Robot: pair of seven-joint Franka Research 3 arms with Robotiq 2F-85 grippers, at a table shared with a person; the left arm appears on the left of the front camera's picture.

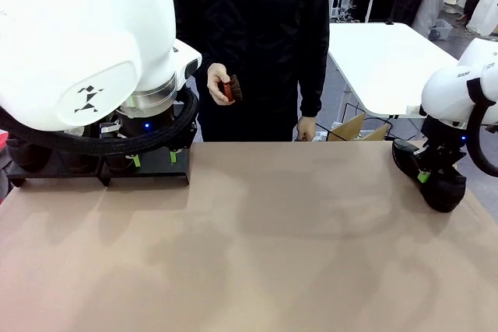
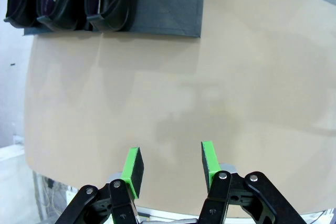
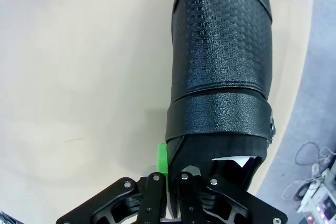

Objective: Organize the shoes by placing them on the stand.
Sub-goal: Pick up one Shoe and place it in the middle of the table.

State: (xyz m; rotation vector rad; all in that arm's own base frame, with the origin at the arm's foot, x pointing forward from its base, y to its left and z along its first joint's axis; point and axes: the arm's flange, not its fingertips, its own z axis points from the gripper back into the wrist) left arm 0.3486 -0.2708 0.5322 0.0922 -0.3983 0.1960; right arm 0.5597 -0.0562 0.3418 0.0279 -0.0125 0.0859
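Note:
A black shoe [image 1: 442, 186] with a textured upper [image 3: 223, 51] lies at the table's right edge. My right gripper [image 1: 424, 172] is shut on the side wall of its opening, and one green pad [image 3: 163, 159] presses the outside of that wall. At the far left stands the low black stand [image 2: 168, 3], carrying three black shoes [image 2: 107, 1] side by side; its right section is bare. My left gripper [image 2: 172, 163] hangs open over the bare table well short of the stand [image 1: 148, 175], with nothing between its fingers. In the front view the left arm hides most of the stand.
A person in black stands at the far edge, holding a small brown brush [image 1: 232, 89] in one hand. A cardboard box [image 1: 354, 128] sits behind the table's far right. The tan tabletop [image 1: 257, 231] stretches wide between both arms. The floor drops away just right of the gripped shoe.

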